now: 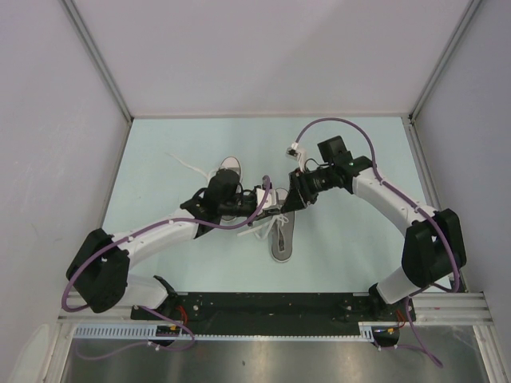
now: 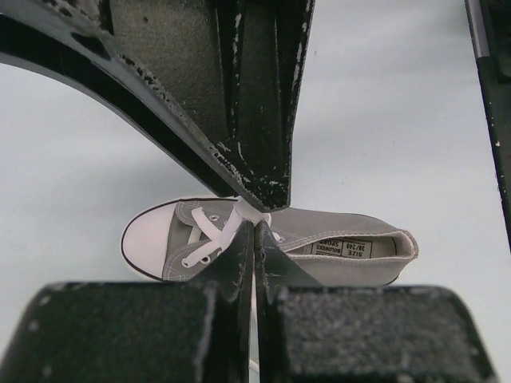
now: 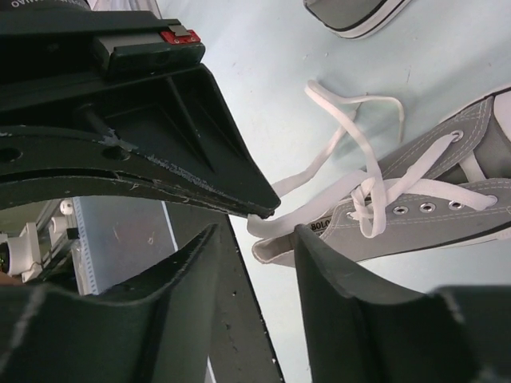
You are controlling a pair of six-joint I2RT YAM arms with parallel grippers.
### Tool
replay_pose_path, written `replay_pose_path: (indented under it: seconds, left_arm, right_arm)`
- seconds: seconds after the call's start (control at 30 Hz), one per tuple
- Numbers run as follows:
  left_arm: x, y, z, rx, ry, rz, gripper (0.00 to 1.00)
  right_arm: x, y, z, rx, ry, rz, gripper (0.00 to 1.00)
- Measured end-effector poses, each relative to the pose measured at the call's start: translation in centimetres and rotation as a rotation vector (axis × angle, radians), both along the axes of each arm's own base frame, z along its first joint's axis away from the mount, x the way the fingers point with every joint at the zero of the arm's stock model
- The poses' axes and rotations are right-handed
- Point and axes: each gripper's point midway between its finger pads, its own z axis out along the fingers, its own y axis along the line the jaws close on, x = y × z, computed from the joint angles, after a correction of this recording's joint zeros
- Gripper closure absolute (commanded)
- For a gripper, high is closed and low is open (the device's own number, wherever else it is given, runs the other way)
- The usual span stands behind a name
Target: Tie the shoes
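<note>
One grey shoe with a white toe cap lies mid-table, its toe towards the back of the table. The other shoe lies to its left, mostly hidden under my left arm. My left gripper hangs just above the middle shoe; in the left wrist view this gripper is shut on a white lace. My right gripper meets it from the right. In the right wrist view it stands open, and the held lace runs from its gap back to the shoe.
A loose lace trails left of the far shoe on the pale table. Grey walls close in the left, back and right sides. A black mounting rail runs along the near edge. The second shoe shows at the top of the right wrist view.
</note>
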Motion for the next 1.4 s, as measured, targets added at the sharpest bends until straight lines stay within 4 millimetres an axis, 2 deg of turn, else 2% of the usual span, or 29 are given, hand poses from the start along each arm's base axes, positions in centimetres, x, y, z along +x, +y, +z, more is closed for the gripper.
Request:
replay_pose_path:
  seconds: [0.27,0.4,0.5,0.6,0.63,0.67,0.8,0.87,1.0,1.13,1.2,1.27,1.4]
  left_arm:
    - [0.0,0.0,0.0,-0.001,0.000,-0.001,1.00]
    - [0.1,-0.1,-0.1,-0.001,-0.001,-0.001,1.00]
    - [0.2,-0.2,0.0,-0.004,-0.004,-0.001,1.00]
    - [0.2,-0.2,-0.1,-0.003,-0.003,-0.001,0.99]
    - [0.2,-0.2,-0.1,-0.003,-0.003,-0.001,0.98]
    - [0.2,-0.2,-0.1,-0.003,-0.003,-0.001,0.95]
    - [0.0,-0.1,-0.3,0.007,0.002,-0.003,0.60]
    - [-0.1,0.2,-0.7,0.024,0.008,-0.007,0.56]
    - [-0.5,1.9,-1.1,0.073,0.038,0.007,0.53]
    - [1.6,5.7,0.0,0.089,0.007,0.094,0.51]
    - [2.4,7.7,-0.2,0.127,-0.024,0.123,0.49]
    - [2.4,8.8,-1.2,0.175,-0.045,0.112,0.48]
    - [0.6,10.3,-5.3,0.293,-0.025,0.039,0.45]
  right_arm:
    - [0.1,0.4,0.1,0.008,0.015,-0.010,0.64]
    - [-0.2,0.7,0.1,0.009,0.017,0.001,0.63]
    - [-0.3,0.8,-0.1,0.006,0.020,0.006,0.76]
    - [-0.3,0.7,-0.4,-0.001,0.018,0.009,1.00]
    - [-0.2,0.6,-0.4,-0.003,0.019,0.007,1.00]
    - [-0.2,0.6,-0.5,-0.005,0.024,0.005,1.00]
    - [-0.2,0.5,-0.6,-0.009,0.021,0.003,1.00]
    - [0.1,0.4,-0.8,-0.017,0.015,-0.006,1.00]
    - [0.5,-0.1,-1.0,-0.027,0.011,-0.025,1.00]
    - [0.6,-0.5,-1.3,-0.037,0.014,-0.033,1.00]
    - [0.5,-0.5,-1.4,-0.042,0.016,-0.032,1.00]
    - [0.5,-0.6,-1.5,-0.044,0.016,-0.030,1.00]
    - [0.5,-0.6,-1.6,-0.050,0.010,-0.027,1.00]
